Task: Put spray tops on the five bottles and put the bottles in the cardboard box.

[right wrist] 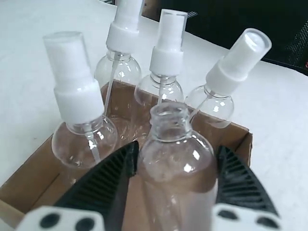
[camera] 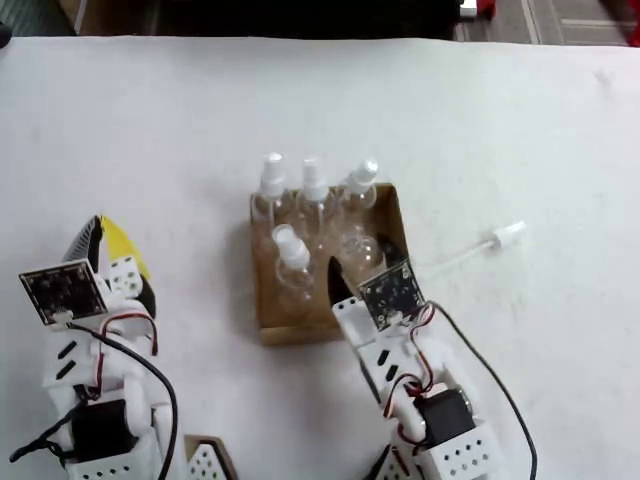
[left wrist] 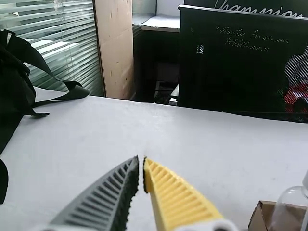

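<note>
My right gripper (right wrist: 176, 148) clamped on uncapped bottle (right wrist: 175, 168), standing in cardboard box (right wrist: 29, 185) next to four capped bottles (right wrist: 79, 110). Loose spray top (camera: 505, 235) lying on table (camera: 150, 120), apart from box. My left gripper (left wrist: 141, 166) pinched closed on nothing.

Bright, even light washes the white table (camera: 150, 130), daylight showing through blinds (left wrist: 62, 29); shadows faint.

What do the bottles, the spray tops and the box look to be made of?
The box: brown matte cardboard with raw-cut edges. The spray tops: smooth, opaque white plastic. The uncapped bottle and the others: clear and glossy, likely plastic, though possibly glass; the box shows through them.
</note>
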Robot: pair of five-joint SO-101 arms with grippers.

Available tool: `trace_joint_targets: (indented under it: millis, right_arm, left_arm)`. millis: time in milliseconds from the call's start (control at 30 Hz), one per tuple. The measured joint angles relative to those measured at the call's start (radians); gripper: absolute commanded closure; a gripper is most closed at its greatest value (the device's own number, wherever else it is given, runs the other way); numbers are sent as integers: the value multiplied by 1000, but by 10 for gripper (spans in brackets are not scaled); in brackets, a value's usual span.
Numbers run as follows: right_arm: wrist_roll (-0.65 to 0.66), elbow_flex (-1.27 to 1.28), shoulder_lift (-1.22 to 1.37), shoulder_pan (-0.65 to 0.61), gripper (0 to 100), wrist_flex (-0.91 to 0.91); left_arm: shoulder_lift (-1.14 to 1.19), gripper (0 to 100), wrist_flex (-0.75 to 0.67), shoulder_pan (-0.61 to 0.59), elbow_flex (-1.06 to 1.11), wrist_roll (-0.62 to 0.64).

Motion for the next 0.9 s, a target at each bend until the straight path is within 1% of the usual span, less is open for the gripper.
trace_joint_targets:
  millis: [233,500,667,800,900]
  right_arm:
    - [2,0,0,0,796,0]
    - [64,0,0,0,796,0]
    - [71,0,0,-3,760,17]
    - [71,0,0,-15,762,26]
    - [72,0,0,-17,793,26]
  left_arm:
    - [0,976,0,0,0,0]
    - [0,976,0,0,0,0]
    - [0,976,0,0,0,0]
    - [0,976,0,0,0,0]
    - [0,976,0,0,0,0]
